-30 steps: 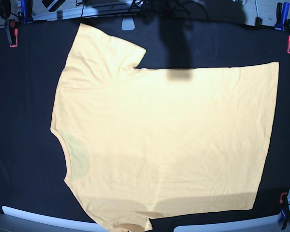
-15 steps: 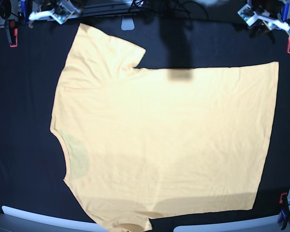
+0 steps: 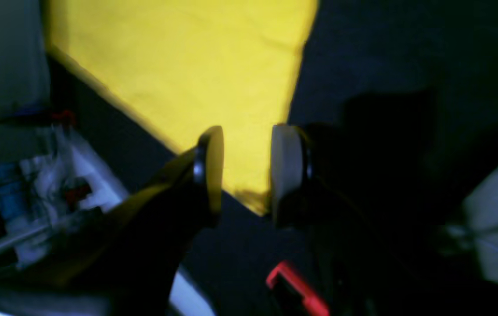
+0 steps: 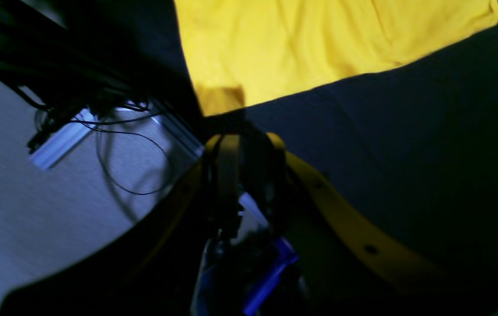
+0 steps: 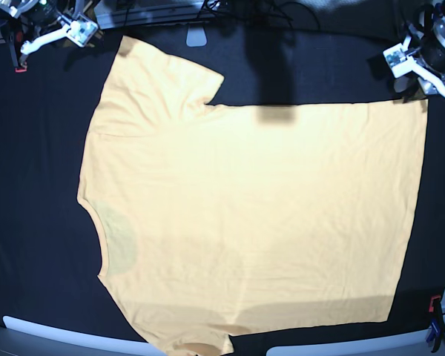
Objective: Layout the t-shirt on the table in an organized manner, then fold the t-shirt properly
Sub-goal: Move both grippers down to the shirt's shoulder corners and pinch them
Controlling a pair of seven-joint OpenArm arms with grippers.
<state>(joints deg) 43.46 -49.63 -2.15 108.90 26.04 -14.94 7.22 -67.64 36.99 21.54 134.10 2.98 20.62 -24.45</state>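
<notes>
Your t-shirt [image 5: 252, 215] lies spread flat across the middle of the table [image 5: 37, 245], so layout looks done; no fold is made yet. Its long axis runs left-right, neckline left, hem right. The left gripper [image 3: 244, 169] is apart and empty over the far-right hem corner; the right gripper [image 4: 245, 151], far left, is slightly apart, holding nothing.

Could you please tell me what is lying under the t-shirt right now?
The t-shirt lies spread flat on the table, whose black cloth shows all around it. Whatever else might be beneath the shirt is covered and cannot be seen.
</notes>
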